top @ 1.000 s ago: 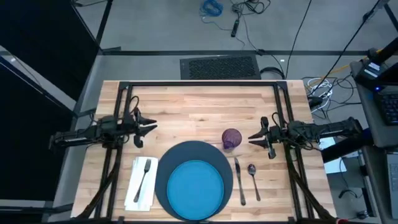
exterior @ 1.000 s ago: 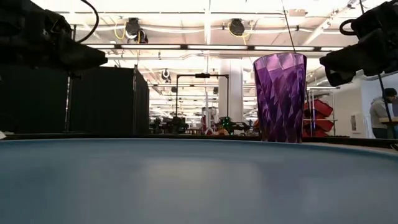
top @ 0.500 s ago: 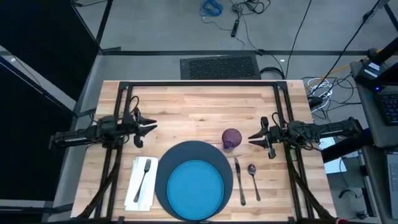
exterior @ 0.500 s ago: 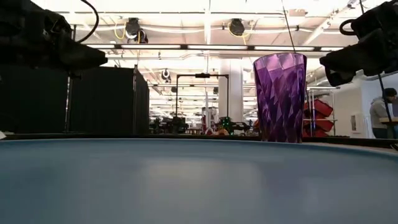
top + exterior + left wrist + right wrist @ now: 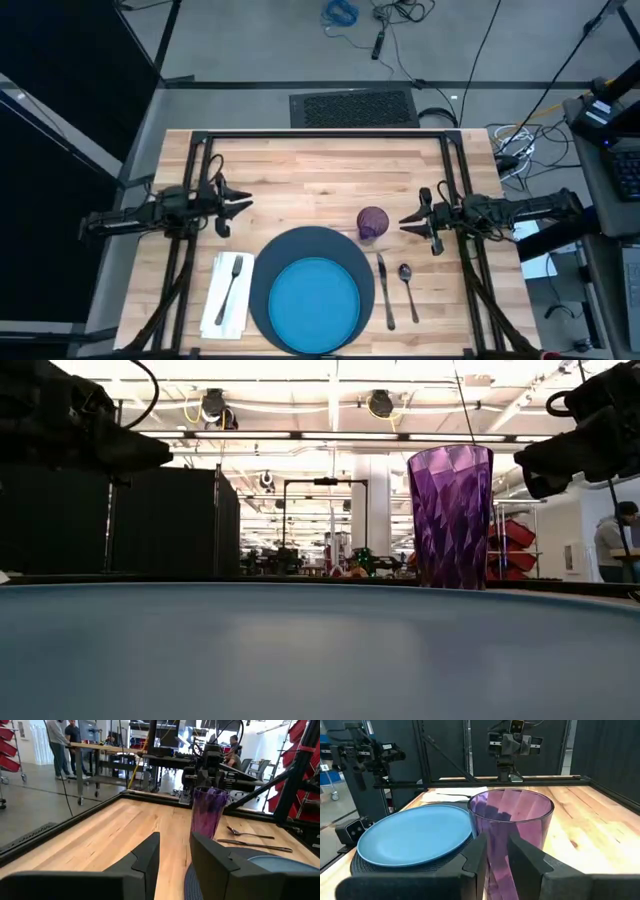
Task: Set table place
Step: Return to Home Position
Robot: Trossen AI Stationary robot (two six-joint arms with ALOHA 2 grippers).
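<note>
— Where is the purple cup [image 5: 372,222] from the right gripper [image 5: 404,222]?
— Just ahead of its fingertips, not touching, upright on the table [image 5: 320,170]. The fingers are a narrow gap apart and hold nothing.
— And the left gripper [image 5: 245,204]?
— Well away from the cup, facing it; slightly parted, empty.

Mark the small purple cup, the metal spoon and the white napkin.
small purple faceted cup [image 5: 372,222], high view, on its open top.
metal spoon [image 5: 409,292], high view, midway along the handle.
white folded napkin [image 5: 241,308], high view, on bare cloth.
</note>
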